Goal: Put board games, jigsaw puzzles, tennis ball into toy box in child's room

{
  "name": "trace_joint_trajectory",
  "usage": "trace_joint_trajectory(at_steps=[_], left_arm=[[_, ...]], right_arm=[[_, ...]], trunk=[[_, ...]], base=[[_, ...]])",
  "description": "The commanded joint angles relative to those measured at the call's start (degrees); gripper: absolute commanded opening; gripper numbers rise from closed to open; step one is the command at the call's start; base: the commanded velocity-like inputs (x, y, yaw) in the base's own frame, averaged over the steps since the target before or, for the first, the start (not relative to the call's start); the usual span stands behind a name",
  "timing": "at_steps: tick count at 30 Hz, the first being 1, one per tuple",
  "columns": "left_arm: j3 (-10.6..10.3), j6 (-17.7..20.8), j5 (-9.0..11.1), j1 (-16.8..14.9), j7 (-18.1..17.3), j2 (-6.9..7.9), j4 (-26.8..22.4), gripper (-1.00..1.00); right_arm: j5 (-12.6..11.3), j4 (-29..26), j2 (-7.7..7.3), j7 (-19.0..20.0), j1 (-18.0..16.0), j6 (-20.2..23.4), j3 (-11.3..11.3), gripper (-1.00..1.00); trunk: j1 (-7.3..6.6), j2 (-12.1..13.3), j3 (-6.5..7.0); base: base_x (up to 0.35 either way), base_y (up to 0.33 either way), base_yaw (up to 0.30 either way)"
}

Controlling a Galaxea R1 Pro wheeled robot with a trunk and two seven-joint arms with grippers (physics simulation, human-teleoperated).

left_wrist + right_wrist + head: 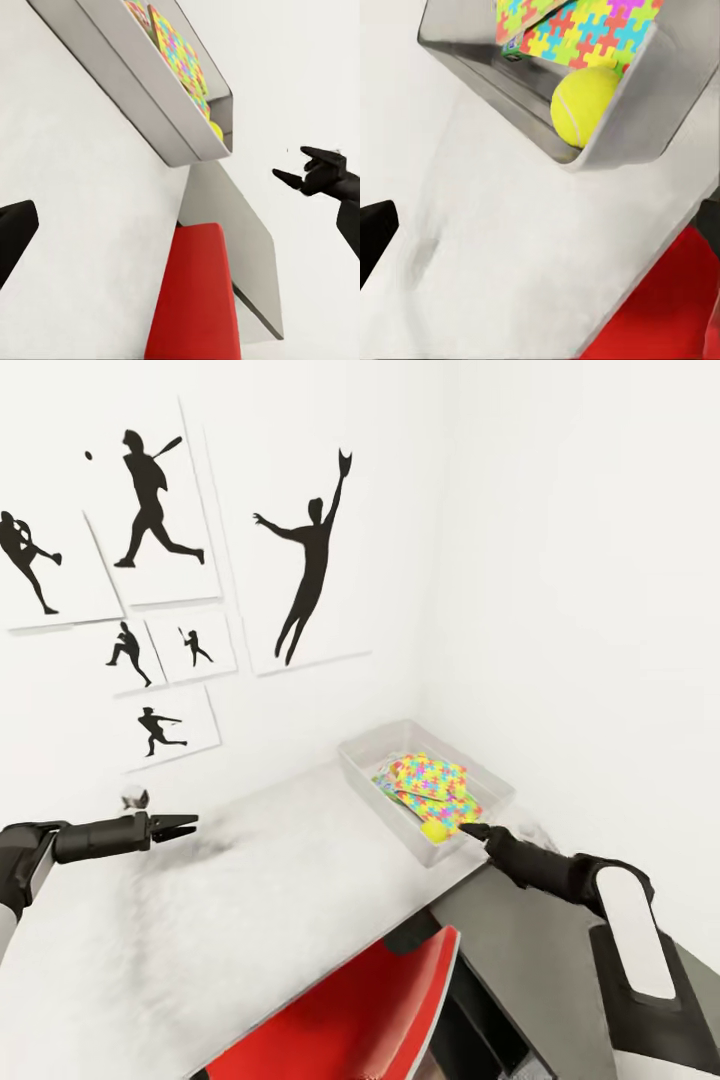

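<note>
Head view shows no readable writing anywhere: the posters point(150, 520) on the wall carry only black silhouettes of ball players, and the jigsaw puzzles point(432, 780) show a pattern of bright interlocking pieces with no legible label.

The left arm reaches in level from the left, its left gripper point(180, 825) hanging above the white table point(260, 880) with the two fingers slightly parted and nothing between them. The right arm stretches forward from the lower right, and the right gripper point(472, 829) sits just at the near corner of the toy box point(362, 772), close beside the tennis ball point(434, 831); whether its fingers are parted or closed I cannot tell in the head view. In the left wrist view the right gripper point(304, 169) shows its dark fingers spread a little in open air, apart from the box.

The tennis ball point(585, 105) lies inside the toy box point(660, 112), pressed into the near corner against the wall, with the puzzles point(577, 30) leaning just behind and over it. The box stands at the table's far right, near the wall corner. Most of the tabletop between the two arms lies bare. A red chair point(370, 1010) is tucked at the table's near edge, below the right arm.
</note>
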Motion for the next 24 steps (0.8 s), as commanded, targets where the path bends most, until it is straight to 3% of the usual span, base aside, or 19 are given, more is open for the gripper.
trace_joint_trajectory(at_steps=[1,4,5,8,11,13,17,19,24], left_arm=[[0.2,0.6,-0.5,0.3,-0.4,0.42,0.0,1.0],[0.2,0.5,-0.5,1.1,-0.4,1.23,0.0,1.0],[0.2,0.5,-0.5,1.3,-0.4,1.35,0.0,1.0],[0.3,0.1,-0.4,2.6,-0.4,2.19,0.0,1.0],[0.3,-2.4,-0.2,4.9,-0.4,2.92,0.2,1.0],[0.7,-3.5,0.8,5.9,-0.4,3.29,0.1,1.0],[1.7,-4.4,6.3,7.0,-0.4,4.21,-0.2,1.0],[1.8,-4.6,7.8,7.2,-0.4,4.58,-0.2,1.0],[1.8,-4.6,9.1,7.3,-0.4,4.9,-0.4,1.0]], right_arm=[[-0.7,0.0,-0.42,5.4,1.3,0.2,-1.7,1.0],[-0.7,0.0,-2.21,20.1,5.5,0.2,-4.9,1.0],[-0.7,0.0,-2.57,23.1,6.4,0.2,-5.4,1.0],[-0.4,0.0,-4.3,39.6,11.4,0.2,-8.9,1.0],[-0.3,0.0,-4.67,49.1,16.2,-1.1,-11.5,1.0],[-0.2,0.0,-4.82,52.9,19.4,-3.4,-12.2,1.0],[-0.1,0.0,-5.01,60.1,25.2,-9.5,-12.8,1.0],[-0.1,0.0,-4.92,63.5,26.3,-11.1,-12.8,1.0],[0.0,0.1,-4.38,70.0,27.4,-13.8,-12.6,1.0]], trunk=[[0.02,-0.1,0.01],[0.02,-0.1,0.28],[0.02,-0.1,0.37],[0.02,-0.1,0.64],[0.02,-0.1,0.92],[0.02,-0.1,1.1],[0.02,-0.1,1.46],[0.02,-0.1,1.65],[0.02,-0.1,2.1]], base=[[-0.04,-0.147,-0.085],[-0.02,-0.076,-0.082],[-0.01,-0.04,-0.081],[-0.005,-0.018,-0.08],[-0.001,-0.006,-0.079],[-0.001,-0.002,-0.079],[0.0,-0.001,-0.08],[-0.004,0.0,-0.085],[-0.137,0.0,-0.087]])
